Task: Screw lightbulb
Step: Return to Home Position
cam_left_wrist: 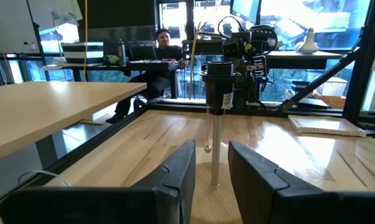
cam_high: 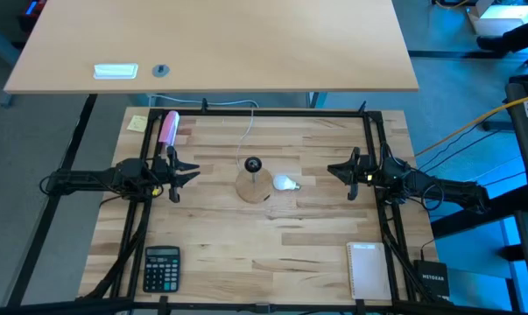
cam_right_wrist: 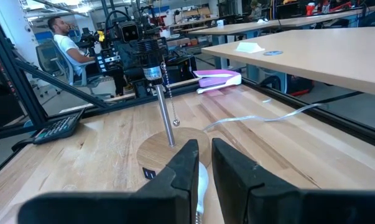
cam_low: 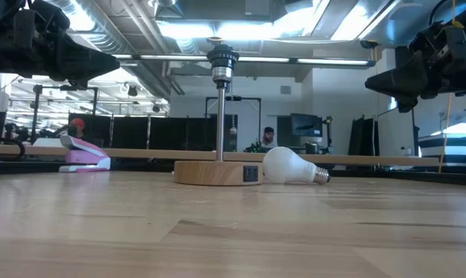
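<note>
The lightbulb is white and lies on its side on the wooden table, just right of a round wooden disc. Its silvery screw base points toward the table's right edge. A thin post rises from the disc and carries a black socket. My left gripper hovers level at the table's left, fingers slightly apart, pointing at the post. My right gripper hovers level at the right, nearly shut, with the lightbulb low in front of it. Neither touches anything.
A pink stapler and a yellow note lie at the far left. A calculator sits near left and a notebook near right. A white cord runs from the disc to the far edge. A person sits beyond the table.
</note>
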